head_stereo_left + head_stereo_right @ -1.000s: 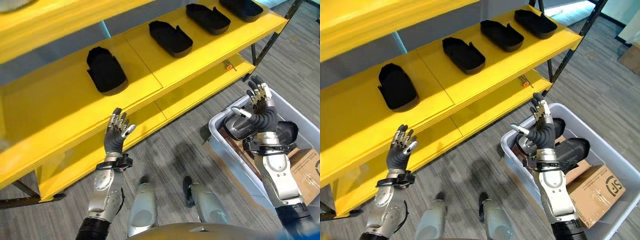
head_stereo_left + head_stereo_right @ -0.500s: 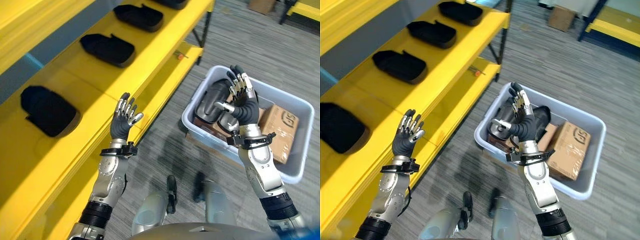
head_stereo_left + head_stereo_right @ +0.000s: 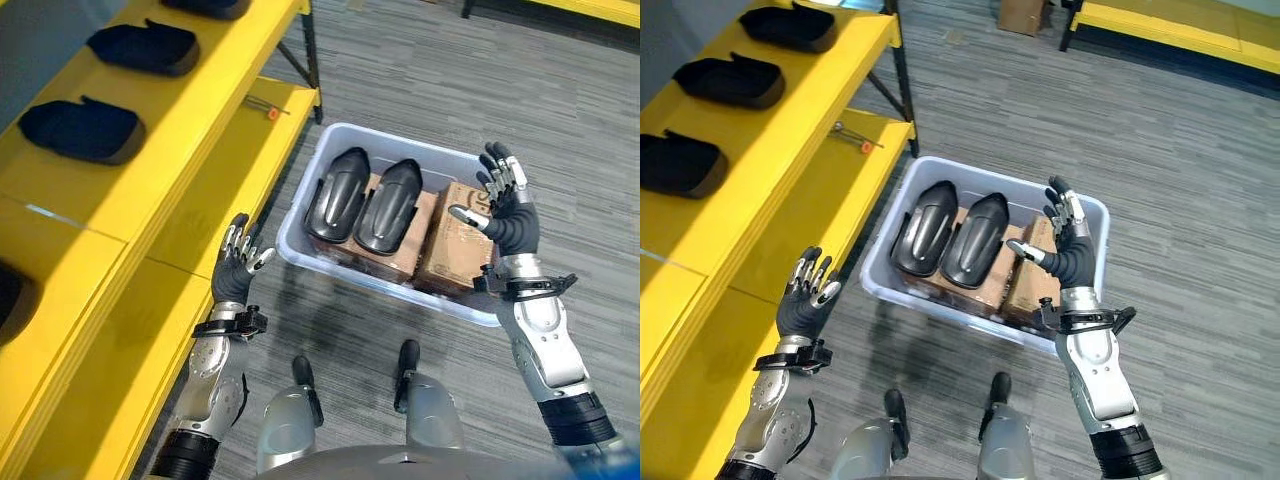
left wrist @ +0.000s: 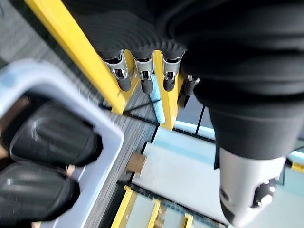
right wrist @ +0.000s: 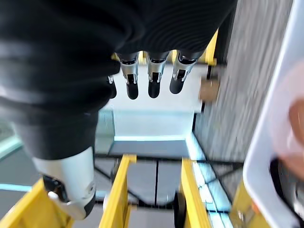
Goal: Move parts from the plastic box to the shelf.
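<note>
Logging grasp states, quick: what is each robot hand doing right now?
Left robot hand: open, holding nothing.
Right robot hand: open, holding nothing.

Pale grey plastic box (image 3: 300,205) on the floor in front of me, just beside the yellow shelf (image 3: 150,170). Inside, two glossy black parts (image 3: 336,194) (image 3: 388,205) lie side by side, lengthwise, resting on brown cardboard boxes (image 3: 456,240). More black parts (image 3: 82,130) (image 3: 143,47) sit spaced along the shelf's upper board.
</note>
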